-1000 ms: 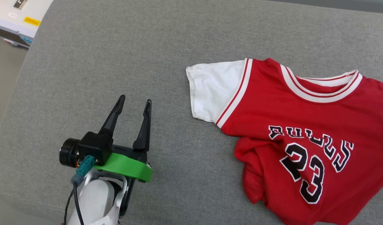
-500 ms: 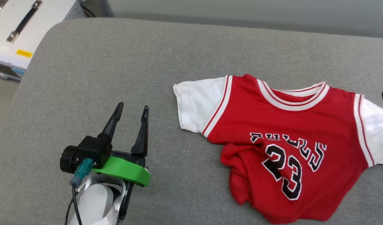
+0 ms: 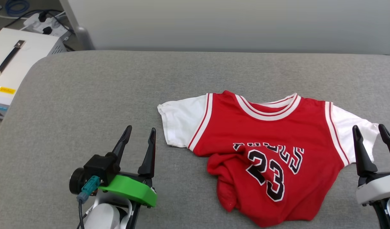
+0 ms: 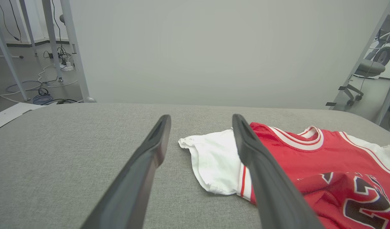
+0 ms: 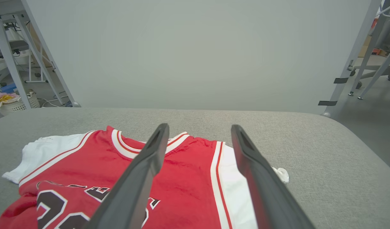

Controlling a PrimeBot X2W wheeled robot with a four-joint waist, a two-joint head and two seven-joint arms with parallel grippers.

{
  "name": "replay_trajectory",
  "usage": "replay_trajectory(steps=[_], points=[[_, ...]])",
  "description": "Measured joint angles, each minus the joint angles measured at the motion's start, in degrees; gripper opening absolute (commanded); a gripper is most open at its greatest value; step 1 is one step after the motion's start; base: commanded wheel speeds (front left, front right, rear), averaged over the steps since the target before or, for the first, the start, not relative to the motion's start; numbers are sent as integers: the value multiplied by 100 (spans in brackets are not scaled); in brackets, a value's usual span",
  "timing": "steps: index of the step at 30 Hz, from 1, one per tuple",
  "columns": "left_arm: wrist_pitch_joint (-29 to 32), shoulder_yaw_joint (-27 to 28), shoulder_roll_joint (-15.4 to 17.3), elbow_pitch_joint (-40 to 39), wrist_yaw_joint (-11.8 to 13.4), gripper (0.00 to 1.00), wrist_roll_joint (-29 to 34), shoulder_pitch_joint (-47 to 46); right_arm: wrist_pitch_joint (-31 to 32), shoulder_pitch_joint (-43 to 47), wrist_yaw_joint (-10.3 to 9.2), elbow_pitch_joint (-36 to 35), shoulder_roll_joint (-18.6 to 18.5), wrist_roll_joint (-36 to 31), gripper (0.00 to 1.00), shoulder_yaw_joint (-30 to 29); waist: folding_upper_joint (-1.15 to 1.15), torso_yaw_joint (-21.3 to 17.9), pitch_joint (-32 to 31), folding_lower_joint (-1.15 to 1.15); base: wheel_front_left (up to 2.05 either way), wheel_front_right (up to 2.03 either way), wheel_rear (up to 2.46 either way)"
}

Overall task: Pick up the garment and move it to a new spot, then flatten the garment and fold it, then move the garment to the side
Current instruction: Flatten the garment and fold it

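Currently both jaws are spread, nothing held. Garment (image 3: pixel 271 133) is judged light, limp; white sleeves (image 3: pixel 179 124) just ahead of left gripper (image 3: pixel 141 128) and right gripper (image 3: pixel 369 127) are suggested grasp points.

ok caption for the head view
Open left gripper and open right gripper flank a rumpled red white-sleeved jersey on a grey fabric surface

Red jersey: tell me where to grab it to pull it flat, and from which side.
Probably the bunched lower corner of the jersey, coming from the robot's left with the open left gripper. The fabric there is folded into a raised lump, giving fingers something to pinch; the chest lies flat.
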Motion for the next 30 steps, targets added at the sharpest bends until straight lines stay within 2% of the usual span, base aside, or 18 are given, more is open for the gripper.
replay_trajectory(steps=[4,9,12,15,18,21,25,30], points=[[86,-148,138,79,-31,100,-136,-39,5,75,0,-280,204,-92,100,-34,0,-176,-3,0,0,0,0],[743,-459,503,147,-43,100,-149,-506,70,86,0,-548,335,-149,100,-85,0,-311,160,0,0,0,0],[1534,-783,827,274,-45,100,-371,-1112,81,85,0,-643,401,-170,100,-105,0,-407,291,0,0,0,0],[2746,-1247,1317,543,-46,100,-766,-1824,133,81,0,-653,455,-238,100,-125,0,-532,414,0,0,0,0],[3596,-1406,1530,728,-46,100,-1327,-2517,130,19,0,-664,500,-292,100,-146,0,-640,550,0,0,0,0],[4306,-1678,1683,1009,-46,100,-1603,-3142,104,-103,0,-661,539,-319,100,-100,0,-745,698,0,0,0,0],[5034,-2023,1912,1543,-46,100,-1558,-3701,70,-177,0,-649,587,-353,100,-23,0,-888,900,0,0,0,0],[5438,-2243,1965,2127,-46,100,-1519,-4072,22,-294,0,-594,622,-399,100,53,0,-1038,1156,0,0,0,0]])
